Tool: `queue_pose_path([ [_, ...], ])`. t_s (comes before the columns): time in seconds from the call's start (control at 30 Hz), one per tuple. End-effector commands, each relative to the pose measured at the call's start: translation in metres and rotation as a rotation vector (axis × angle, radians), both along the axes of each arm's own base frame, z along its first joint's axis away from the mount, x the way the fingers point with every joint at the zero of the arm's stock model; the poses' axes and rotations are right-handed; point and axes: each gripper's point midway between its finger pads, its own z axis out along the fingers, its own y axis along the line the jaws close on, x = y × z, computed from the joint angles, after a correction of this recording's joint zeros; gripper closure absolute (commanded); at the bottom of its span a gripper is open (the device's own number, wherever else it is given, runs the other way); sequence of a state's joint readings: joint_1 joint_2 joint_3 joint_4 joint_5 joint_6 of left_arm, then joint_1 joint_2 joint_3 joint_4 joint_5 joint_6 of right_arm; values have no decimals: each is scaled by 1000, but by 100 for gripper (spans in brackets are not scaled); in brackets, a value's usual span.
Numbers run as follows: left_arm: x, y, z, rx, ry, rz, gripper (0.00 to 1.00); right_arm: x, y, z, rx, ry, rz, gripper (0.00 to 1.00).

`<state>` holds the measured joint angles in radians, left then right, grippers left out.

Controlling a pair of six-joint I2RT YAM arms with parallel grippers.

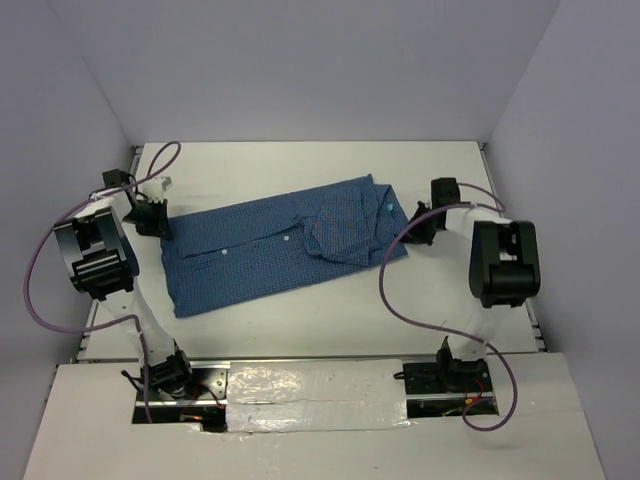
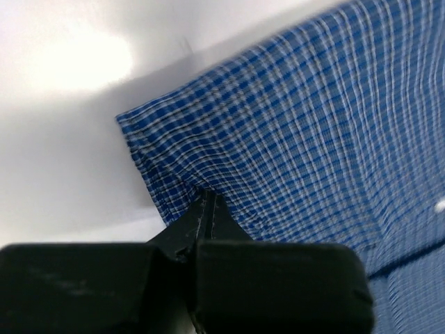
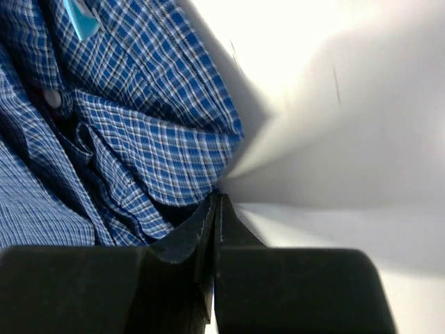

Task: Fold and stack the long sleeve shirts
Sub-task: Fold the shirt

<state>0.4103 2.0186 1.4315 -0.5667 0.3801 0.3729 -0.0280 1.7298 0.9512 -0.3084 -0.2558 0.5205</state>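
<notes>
The blue checked shirt [image 1: 270,250] lies flat on the counter [image 1: 330,320], spread out between the two arms. One part is folded over on top near the collar end. The left hand [image 2: 207,203] has its fingers pressed together on the cloth at the shirt's left edge. The right hand [image 3: 215,203] is pinched tight too, and seems to hold the edge at the collar end. I think holding both ends lets the arms lift and fold the shirt evenly.
</notes>
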Motion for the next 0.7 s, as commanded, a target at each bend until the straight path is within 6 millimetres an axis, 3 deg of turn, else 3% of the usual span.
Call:
queue_pose_path([
  [0.0,-29,-12,16,-6,4,-91,94,49,-11,14,-72,-57,23,100],
  [0.03,-36,-15,15,-7,7,-128,93,76,-11,18,-74,-79,32,100],
  [0.07,-47,-22,10,-21,30,-151,90,83,-10,18,-66,-61,40,100],
  [0.1,-57,-26,12,-25,43,-195,89,111,-9,23,-64,-89,53,100],
  [0.17,-78,-37,5,-43,84,-239,88,130,-4,25,-44,-83,74,100],
  [0.2,-87,-40,7,-34,90,-280,88,154,-2,29,-40,-112,83,99],
  [0.27,-110,-54,-2,-35,139,-347,85,170,4,29,-12,-113,97,92],
  [0.33,-122,-65,2,-14,129,-435,82,199,6,32,-4,-149,91,89],
  [0.37,-130,-72,5,-22,110,-466,80,213,2,34,-17,-163,80,82],
  [0.43,-141,-80,10,-46,106,-496,77,224,-3,39,-44,-175,71,70],
  [0.47,-143,-84,18,-57,86,-508,72,225,-5,33,-55,-157,72,57],
  [0.5,-147,-86,21,-56,77,-543,69,237,-8,52,-68,-206,74,53],
  [0.57,-161,-90,30,-60,84,-579,61,242,-15,73,-70,-245,62,47],
  [0.6,-164,-90,33,-48,74,-613,60,243,-19,80,-64,-257,47,46],
  [0.63,-169,-90,40,-42,67,-625,59,243,-27,105,-57,-303,27,45],
  [0.67,-167,-89,45,-40,50,-629,59,240,-31,115,-52,-316,10,45],
])
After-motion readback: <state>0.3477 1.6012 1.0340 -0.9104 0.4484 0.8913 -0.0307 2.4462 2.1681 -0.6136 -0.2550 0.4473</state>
